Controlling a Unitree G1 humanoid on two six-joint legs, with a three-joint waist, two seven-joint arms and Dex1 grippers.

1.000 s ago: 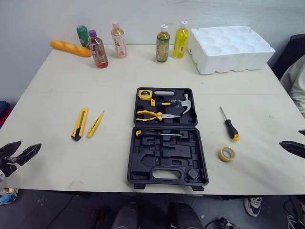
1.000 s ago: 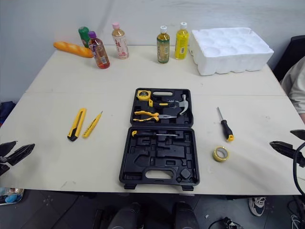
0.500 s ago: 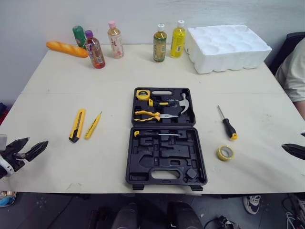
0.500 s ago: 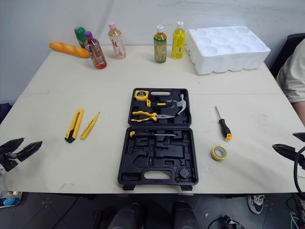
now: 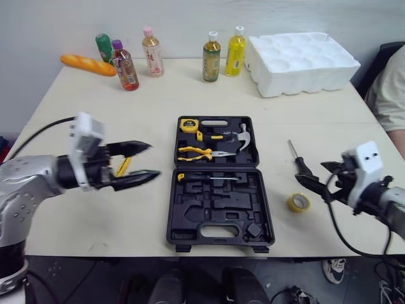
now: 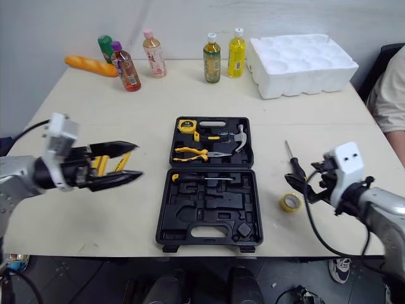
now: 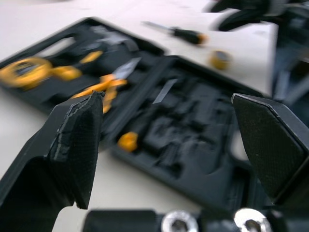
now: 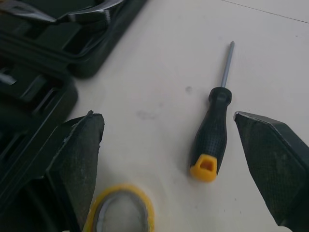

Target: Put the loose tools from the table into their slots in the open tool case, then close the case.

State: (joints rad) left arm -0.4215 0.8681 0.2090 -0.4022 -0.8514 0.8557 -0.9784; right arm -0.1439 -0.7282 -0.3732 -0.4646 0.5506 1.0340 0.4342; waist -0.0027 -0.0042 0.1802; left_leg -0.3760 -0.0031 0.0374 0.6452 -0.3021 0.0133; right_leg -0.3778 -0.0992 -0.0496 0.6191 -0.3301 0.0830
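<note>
The black tool case [image 5: 221, 206] lies open at the table's centre, with a tape measure [image 5: 192, 125], hammer [image 5: 245, 135], pliers [image 5: 202, 152] and one screwdriver in their slots. My left gripper [image 5: 152, 160] hovers open just left of the case, above the yellow utility knife [image 6: 100, 164] and a yellow pen-like tool [image 6: 121, 161], which it partly hides. To the right of the case, my right gripper [image 8: 166, 116] is open above the black-and-yellow screwdriver [image 8: 212, 135]. The yellow tape roll [image 5: 299, 202] lies beside it.
Several drink bottles [image 5: 212, 57] and a bread loaf [image 5: 88, 64] line the table's far edge. A white foam tray [image 5: 304, 60] sits at the back right. A person's sleeve [image 5: 391, 95] shows at the right edge.
Both arms have swung in from the table's sides: the left gripper now hangs beside the case over the yellow tools, the right over the screwdriver. Both stay open.
</note>
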